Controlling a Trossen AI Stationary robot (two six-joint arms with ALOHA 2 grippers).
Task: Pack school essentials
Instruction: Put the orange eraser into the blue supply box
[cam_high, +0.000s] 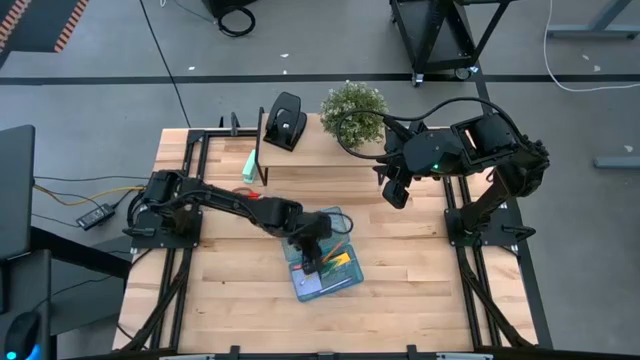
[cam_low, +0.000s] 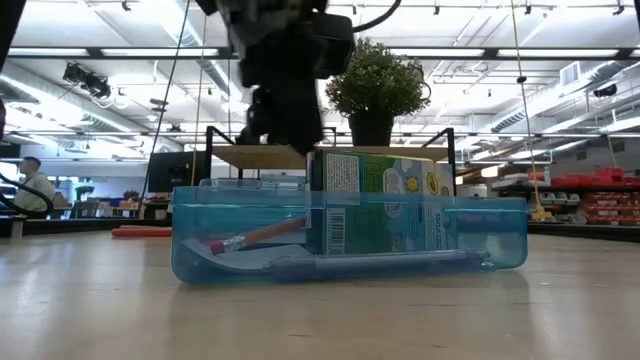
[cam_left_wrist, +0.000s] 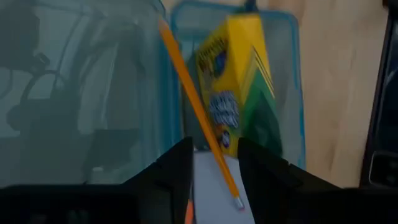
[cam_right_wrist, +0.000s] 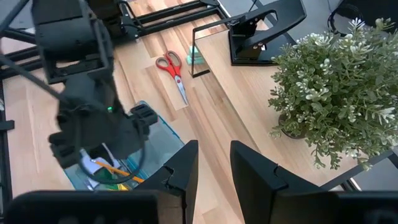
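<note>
Orange pencil (cam_left_wrist: 198, 112) lies diagonal, leaning on crayon box (cam_left_wrist: 239, 81).

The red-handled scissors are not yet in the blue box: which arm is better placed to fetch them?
Probably the left. Its hand hovers over the blue box, and the scissors lie beside that arm. The right hand waits by the plant.

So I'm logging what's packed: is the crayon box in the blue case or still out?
In. The crayon box stands inside the blue case, beside an orange pencil.
</note>
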